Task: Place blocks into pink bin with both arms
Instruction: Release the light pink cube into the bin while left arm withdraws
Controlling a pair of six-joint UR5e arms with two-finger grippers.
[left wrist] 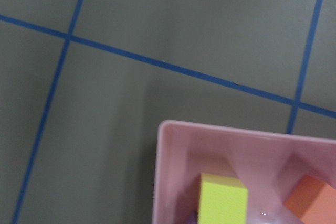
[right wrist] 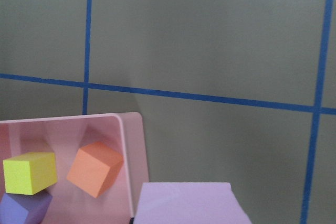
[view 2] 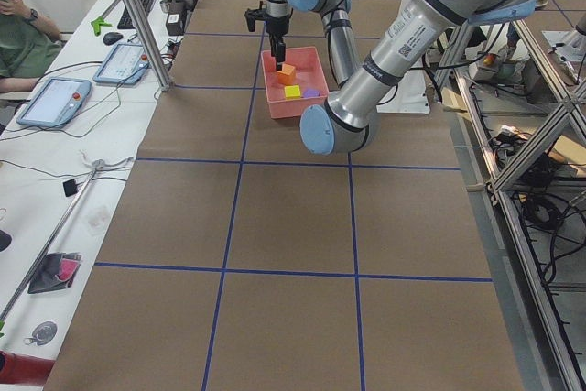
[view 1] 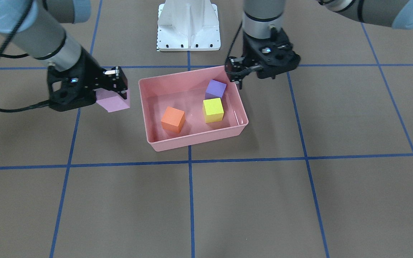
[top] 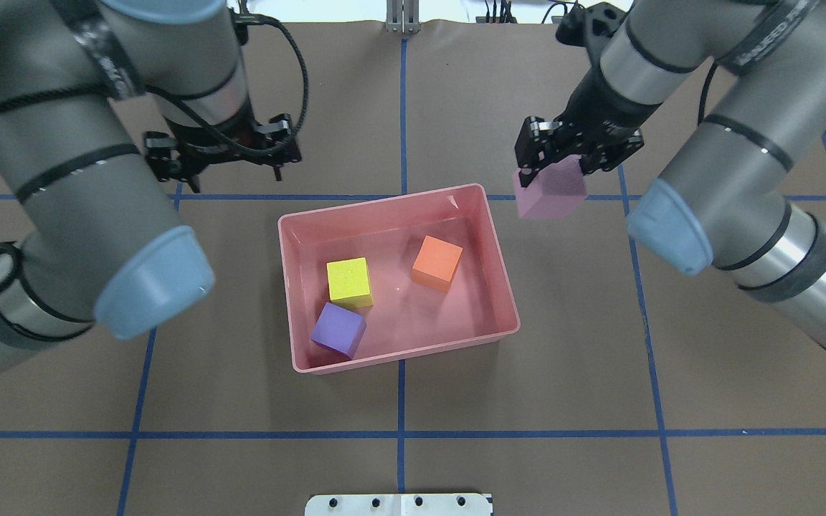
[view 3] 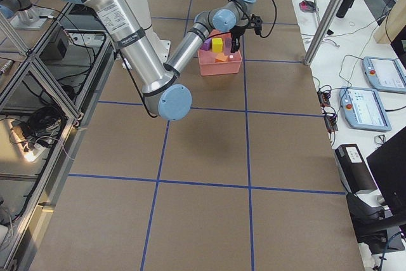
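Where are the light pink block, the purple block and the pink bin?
light pink block point(top: 553, 193), overhead exterior view, middle of its upper face
purple block point(top: 338, 328), overhead exterior view, middle of its top face
pink bin point(top: 384, 201), overhead exterior view, its far rim

I am wearing grey tubes on my left arm and right arm, light-blue caps covering the joints, black cables looping alongside. My jaws are showing black; my white pedestal is showing dark screws.
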